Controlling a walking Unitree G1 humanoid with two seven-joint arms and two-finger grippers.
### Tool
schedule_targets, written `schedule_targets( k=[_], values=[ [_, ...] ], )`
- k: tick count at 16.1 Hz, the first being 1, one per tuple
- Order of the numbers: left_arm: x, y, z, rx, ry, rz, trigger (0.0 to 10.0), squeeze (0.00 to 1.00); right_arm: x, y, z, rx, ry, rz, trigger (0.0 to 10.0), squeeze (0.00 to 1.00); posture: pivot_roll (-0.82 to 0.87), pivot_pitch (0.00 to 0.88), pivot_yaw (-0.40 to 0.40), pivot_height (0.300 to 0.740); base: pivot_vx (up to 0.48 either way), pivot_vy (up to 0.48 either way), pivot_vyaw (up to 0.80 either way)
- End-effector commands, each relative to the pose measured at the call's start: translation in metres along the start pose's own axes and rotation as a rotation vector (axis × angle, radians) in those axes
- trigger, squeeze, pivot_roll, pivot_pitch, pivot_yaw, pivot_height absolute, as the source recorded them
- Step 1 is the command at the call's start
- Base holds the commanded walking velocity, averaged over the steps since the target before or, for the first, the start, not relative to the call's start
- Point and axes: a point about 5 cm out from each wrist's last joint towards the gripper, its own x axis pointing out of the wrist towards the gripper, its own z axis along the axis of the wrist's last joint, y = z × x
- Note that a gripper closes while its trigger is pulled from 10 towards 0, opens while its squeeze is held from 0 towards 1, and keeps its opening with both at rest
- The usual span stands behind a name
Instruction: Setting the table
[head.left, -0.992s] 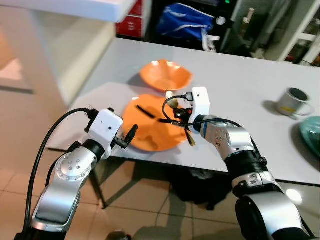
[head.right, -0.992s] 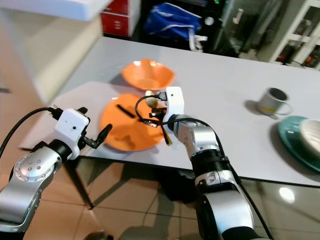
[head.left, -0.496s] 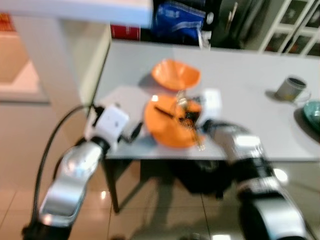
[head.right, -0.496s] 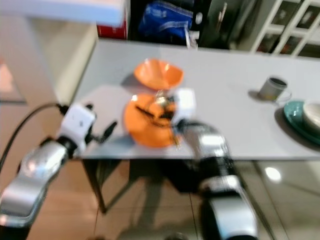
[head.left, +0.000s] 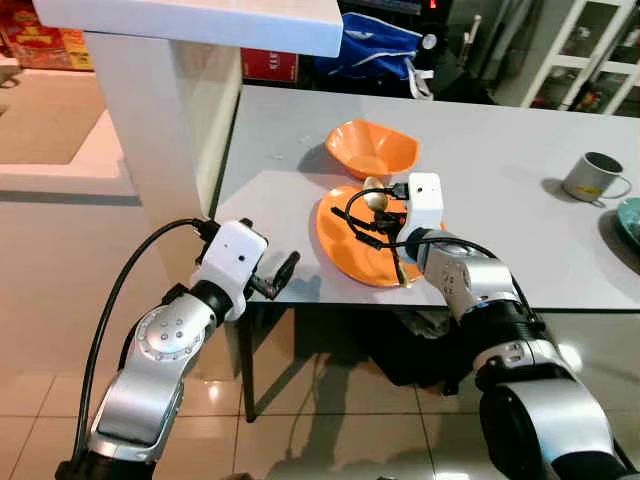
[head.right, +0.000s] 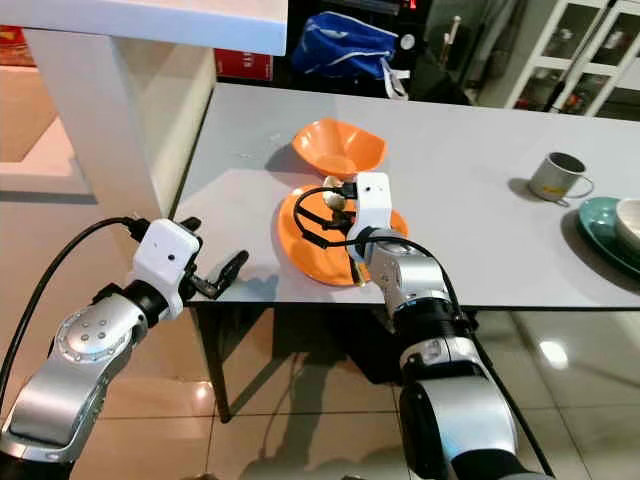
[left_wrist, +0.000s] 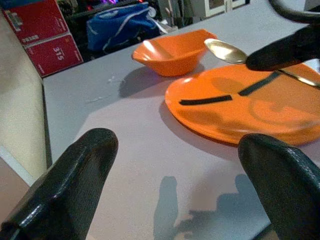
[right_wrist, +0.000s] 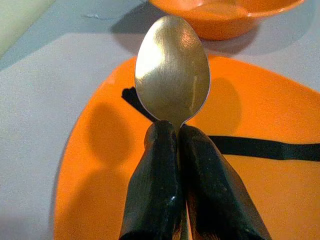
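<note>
Right gripper (right_wrist: 172, 145) above orange plate (head.left: 345, 245), fingers pinched on gold spoon (right_wrist: 172, 70) (bowl end forward), orange bowl (head.left: 372, 148) just beyond, grey mug (head.left: 595, 177) well apart on worktop (head.left: 500, 150), left gripper (left_wrist: 175, 175) spread wide at the worktop edge.

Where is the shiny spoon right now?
The spoon is pinched in the right gripper, held over the orange plate near the table's left front corner, its bowl pointing toward the orange bowl behind.
</note>
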Motion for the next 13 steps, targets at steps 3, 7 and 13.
schedule_targets(
  k=[3, 7, 13],
  values=[
    [-0.001, -0.005, 0.005, 0.016, -0.023, -0.018, 10.0, 0.0, 0.006, -0.008, 0.011, -0.011, -0.033, -0.066, 10.0, 0.0, 0.05, 0.0, -0.076, 0.74, 0.0, 0.0, 0.0],
    [-0.007, -0.013, 0.01, -0.003, -0.04, -0.108, 10.0, 0.0, 0.008, -0.015, 0.01, -0.023, -0.014, -0.141, 10.0, 0.0, 0.06, 0.0, -0.074, 0.74, 0.0, 0.0, 0.0],
    [-0.012, -0.025, 0.013, -0.017, -0.036, -0.225, 10.0, 0.0, 0.01, -0.016, 0.001, 0.098, 0.017, -0.169, 10.0, 0.0, 0.08, 0.0, -0.071, 0.74, 0.0, 0.0, 0.0]
  ],
)
